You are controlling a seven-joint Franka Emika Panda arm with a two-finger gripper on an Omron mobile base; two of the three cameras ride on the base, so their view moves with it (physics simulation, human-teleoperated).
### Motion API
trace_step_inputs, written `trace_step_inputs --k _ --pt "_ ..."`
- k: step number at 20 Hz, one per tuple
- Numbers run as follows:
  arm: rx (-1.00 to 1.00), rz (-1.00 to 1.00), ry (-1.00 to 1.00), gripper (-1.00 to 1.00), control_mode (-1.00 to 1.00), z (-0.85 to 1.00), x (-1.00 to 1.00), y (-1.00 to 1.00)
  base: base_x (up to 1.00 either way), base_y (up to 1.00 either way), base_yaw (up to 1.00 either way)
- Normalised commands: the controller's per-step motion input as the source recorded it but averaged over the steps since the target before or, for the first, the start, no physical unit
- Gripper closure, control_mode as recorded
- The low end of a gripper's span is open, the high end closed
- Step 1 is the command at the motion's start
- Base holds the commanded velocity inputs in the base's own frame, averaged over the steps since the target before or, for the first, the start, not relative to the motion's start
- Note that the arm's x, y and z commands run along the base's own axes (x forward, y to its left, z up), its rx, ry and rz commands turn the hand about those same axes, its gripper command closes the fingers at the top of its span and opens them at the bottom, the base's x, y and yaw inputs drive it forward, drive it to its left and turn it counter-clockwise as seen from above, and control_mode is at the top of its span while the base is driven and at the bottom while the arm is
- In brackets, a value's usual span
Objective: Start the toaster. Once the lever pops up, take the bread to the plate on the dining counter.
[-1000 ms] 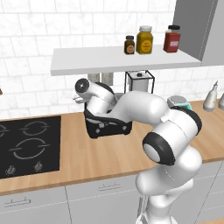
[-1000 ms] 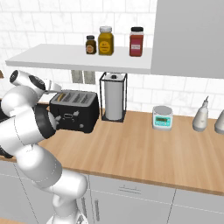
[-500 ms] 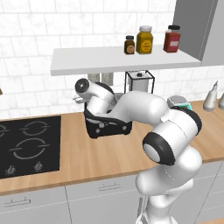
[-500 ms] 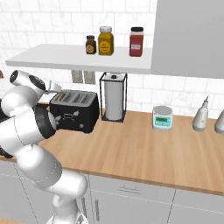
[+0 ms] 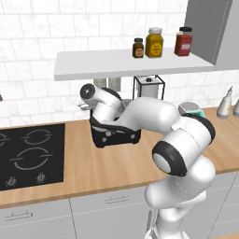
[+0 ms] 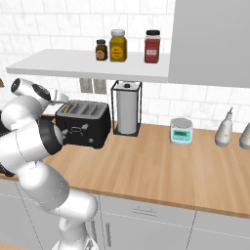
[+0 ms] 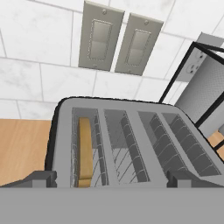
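The black toaster (image 7: 131,144) fills the hand view from above, its silvery slots running away from me. A tan slice of bread (image 7: 85,151) stands deep in the leftmost slot. My gripper (image 7: 111,181) hovers just above the toaster's near edge, open, with one dark fingertip at each side and nothing between them. In the base views the toaster (image 6: 83,124) sits on the wood worktop by the wall, and my arm bends over the toaster (image 5: 114,135) from the front. The plate and the dining counter are out of view.
A paper towel holder (image 6: 127,110) stands right of the toaster, then a small kitchen scale (image 6: 180,131) and two bottles (image 6: 224,129). A black hob (image 5: 30,154) lies to the left. A shelf with three jars (image 5: 154,42) hangs overhead. Wall switches (image 7: 116,41) are behind.
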Motion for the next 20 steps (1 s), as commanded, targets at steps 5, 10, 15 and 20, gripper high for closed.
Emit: trace_step_inputs --k 5,10,15,20 --pt "0.00 0.00 0.00 -1.00 -1.00 0.00 0.00 0.00 0.00 0.00 0.00" --pt "0.00 0.00 0.00 -1.00 -1.00 0.00 0.00 0.00 0.00 0.00 0.00" --pt "0.00 0.00 0.00 -1.00 -1.00 0.00 0.00 0.00 0.00 0.00 0.00" --pt "0.00 0.00 0.00 -1.00 -1.00 0.00 0.00 0.00 0.00 0.00 0.00"
